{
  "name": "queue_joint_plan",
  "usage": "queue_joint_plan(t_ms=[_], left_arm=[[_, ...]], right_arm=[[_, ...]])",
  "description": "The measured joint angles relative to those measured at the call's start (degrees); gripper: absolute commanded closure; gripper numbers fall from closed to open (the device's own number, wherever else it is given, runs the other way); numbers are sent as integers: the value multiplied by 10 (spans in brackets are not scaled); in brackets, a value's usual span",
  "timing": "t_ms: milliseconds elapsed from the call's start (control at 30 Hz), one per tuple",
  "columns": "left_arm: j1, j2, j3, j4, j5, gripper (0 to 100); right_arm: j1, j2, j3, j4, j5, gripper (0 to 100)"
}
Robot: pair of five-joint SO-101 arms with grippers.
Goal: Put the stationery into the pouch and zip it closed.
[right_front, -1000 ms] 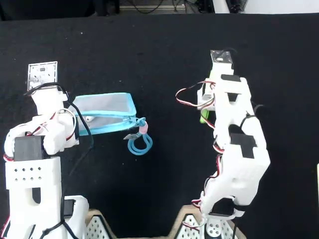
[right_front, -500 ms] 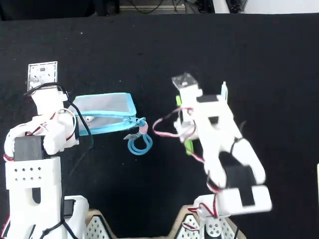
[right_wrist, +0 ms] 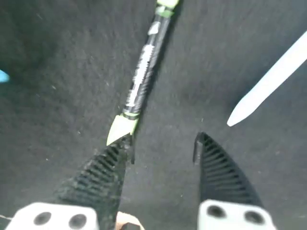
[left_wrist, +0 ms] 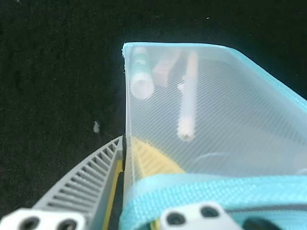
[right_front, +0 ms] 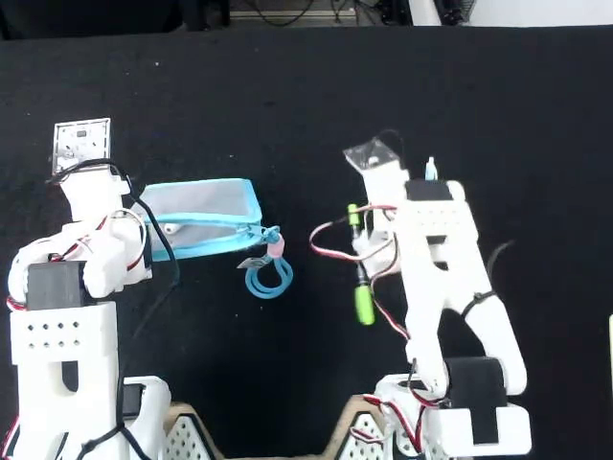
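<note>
A light-blue mesh pouch lies at the left, its zipper pull and blue ring toward the middle. My left gripper is shut on the pouch's end; several pens show through the mesh. A black pen with green ends lies on the table beside the right arm. My right gripper is open just above the table, and the green pen's near tip lies by one finger. A white pen lies off to the other side, and its tip pokes out behind the arm.
The table is covered with a black cloth. Cables and room clutter run along the back edge. Both arm bases stand at the front edge.
The right arm swung left toward the pouch and then pulled back a little. The green pen moved left with it and now lies on the cloth. The left arm and pouch stayed put.
</note>
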Motion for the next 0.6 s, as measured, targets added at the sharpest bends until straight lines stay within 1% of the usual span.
queue_joint_plan(t_ms=[133,267,433,600], left_arm=[[0,0,0,0,0,970],[0,0,0,0,0,970],[0,0,0,0,0,970],[0,0,0,0,0,970]], right_arm=[[-30,0,-46,-3,-1,809],[-37,18,-49,-76,-47,824],[-39,110,-61,-154,-96,828],[-39,222,-131,-173,-126,828]])
